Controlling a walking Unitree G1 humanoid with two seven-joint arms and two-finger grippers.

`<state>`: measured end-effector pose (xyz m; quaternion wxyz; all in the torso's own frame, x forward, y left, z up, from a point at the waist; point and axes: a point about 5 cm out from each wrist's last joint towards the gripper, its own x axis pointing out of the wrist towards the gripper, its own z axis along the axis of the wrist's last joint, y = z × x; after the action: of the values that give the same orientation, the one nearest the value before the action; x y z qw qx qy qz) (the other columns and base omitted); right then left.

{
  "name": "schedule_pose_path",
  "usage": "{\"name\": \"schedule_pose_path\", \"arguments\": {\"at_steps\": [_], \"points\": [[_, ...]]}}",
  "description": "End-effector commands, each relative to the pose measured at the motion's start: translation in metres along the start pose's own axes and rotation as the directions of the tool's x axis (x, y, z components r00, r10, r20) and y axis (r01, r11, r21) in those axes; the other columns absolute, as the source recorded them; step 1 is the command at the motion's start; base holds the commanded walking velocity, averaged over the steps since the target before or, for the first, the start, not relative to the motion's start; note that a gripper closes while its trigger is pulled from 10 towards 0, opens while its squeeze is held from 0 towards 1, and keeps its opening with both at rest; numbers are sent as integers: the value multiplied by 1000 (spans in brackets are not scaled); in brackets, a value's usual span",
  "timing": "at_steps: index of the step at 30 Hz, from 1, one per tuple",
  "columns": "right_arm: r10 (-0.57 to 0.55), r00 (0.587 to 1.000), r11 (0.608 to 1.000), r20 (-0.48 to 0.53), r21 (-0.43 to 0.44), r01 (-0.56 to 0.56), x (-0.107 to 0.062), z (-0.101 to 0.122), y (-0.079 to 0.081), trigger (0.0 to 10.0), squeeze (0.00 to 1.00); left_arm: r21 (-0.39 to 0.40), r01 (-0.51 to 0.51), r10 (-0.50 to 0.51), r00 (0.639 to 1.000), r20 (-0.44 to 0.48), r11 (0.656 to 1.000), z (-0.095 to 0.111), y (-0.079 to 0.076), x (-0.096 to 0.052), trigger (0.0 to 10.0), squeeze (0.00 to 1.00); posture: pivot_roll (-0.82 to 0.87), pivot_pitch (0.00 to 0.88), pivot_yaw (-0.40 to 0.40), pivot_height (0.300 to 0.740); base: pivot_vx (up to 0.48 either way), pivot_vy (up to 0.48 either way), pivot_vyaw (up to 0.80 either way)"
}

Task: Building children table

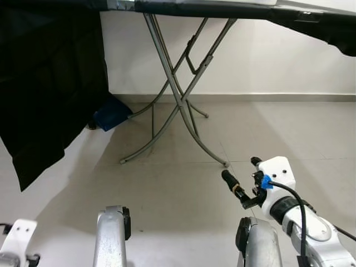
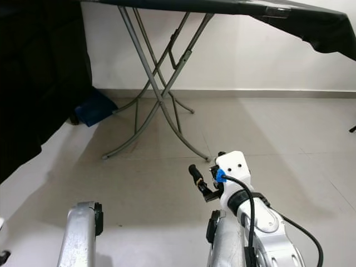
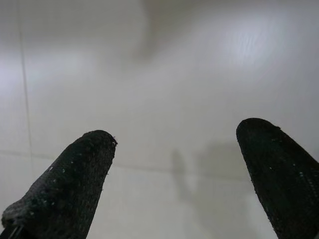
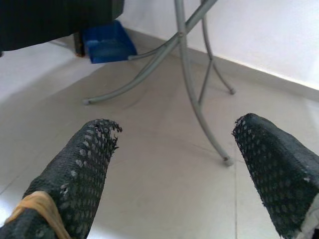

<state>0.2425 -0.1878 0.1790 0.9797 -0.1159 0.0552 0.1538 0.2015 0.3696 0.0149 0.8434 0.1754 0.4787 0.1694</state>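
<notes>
Lying open from 2 through 3 o'clock: bare tiled floor (image 1: 167, 183), nothing blocking a pass. Standing in the way at 12 o'clock: crossed grey table legs (image 1: 178, 97), feet spreading toward 11 and 1. Hanging at 10 o'clock: black cloth (image 1: 44, 83), with a blue bin (image 1: 111, 115) tucked just beside it.

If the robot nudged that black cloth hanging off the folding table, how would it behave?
The black cloth hangs in loose folds to an uneven hem, so it is probably floppy and light and would likely swing aside. Draped over the table edge, it might slide if tugged.
</notes>
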Motion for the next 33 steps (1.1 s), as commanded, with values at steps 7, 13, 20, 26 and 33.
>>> {"name": "schedule_pose_path", "arguments": {"at_steps": [7, 13, 20, 26, 33], "points": [[29, 1000, 1000, -4, 11, -29, -4, 11, 0, 10000, 0, -28, 54, -57, 991, -118, 998, -23, 14, 0, 10000, 0, 28, 136, -50, 300, 0, 0, 0], [70, 997, 996, -11, 50, -70, -6, 18, 8, 10000, 0, -21, 98, -100, 982, -163, 995, -28, 16, 0, 10000, 0, 13, 217, -30, 300, 0, 0, 0], [84, 996, 993, -10, 86, -83, -9, 24, 9, 10000, 0, -32, 139, -143, 974, -174, 990, -29, 16, -2, 10000, 0, 12, 275, -26, 300, 0, 0, 0], [132, 991, 981, -12, 147, -129, -1, 34, 11, 10000, 0, -102, 248, -266, 930, -252, 964, -49, 11, -7, 10000, 0, 7, 372, -38, 300, 0, 0, 0], [173, 985, 968, -8, 186, -169, 5, 42, 15, 10000, 0, -159, 302, -339, 884, -321, 940, -60, 5, -9, 10000, 0, -7, 425, -40, 300, 0, 0, 0]]}}
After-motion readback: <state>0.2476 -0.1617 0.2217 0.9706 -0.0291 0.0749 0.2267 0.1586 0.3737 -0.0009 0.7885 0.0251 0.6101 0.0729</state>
